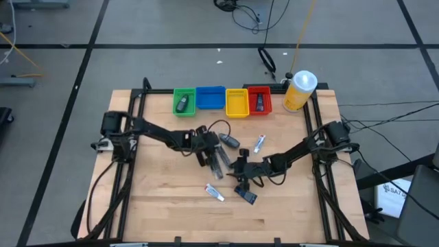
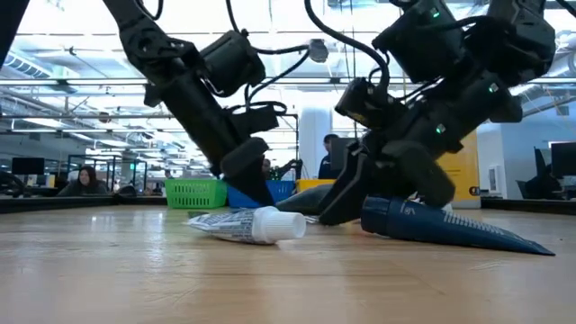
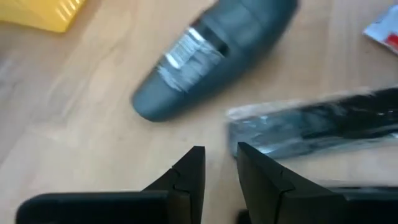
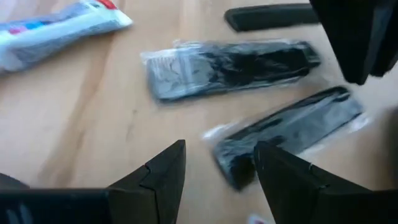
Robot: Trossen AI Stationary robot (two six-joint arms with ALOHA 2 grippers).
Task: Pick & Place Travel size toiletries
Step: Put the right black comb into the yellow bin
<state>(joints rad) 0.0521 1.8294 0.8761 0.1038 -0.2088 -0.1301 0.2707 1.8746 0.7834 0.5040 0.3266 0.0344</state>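
Left pincer (image 3: 217,171) narrowly parted, empty; grey bottle (image 3: 211,53) lies tilted. Right pincer (image 4: 217,177) wider, empty.

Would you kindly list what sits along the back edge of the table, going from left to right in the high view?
green bin → blue bin → yellow bin → red bin → big yellow bottle
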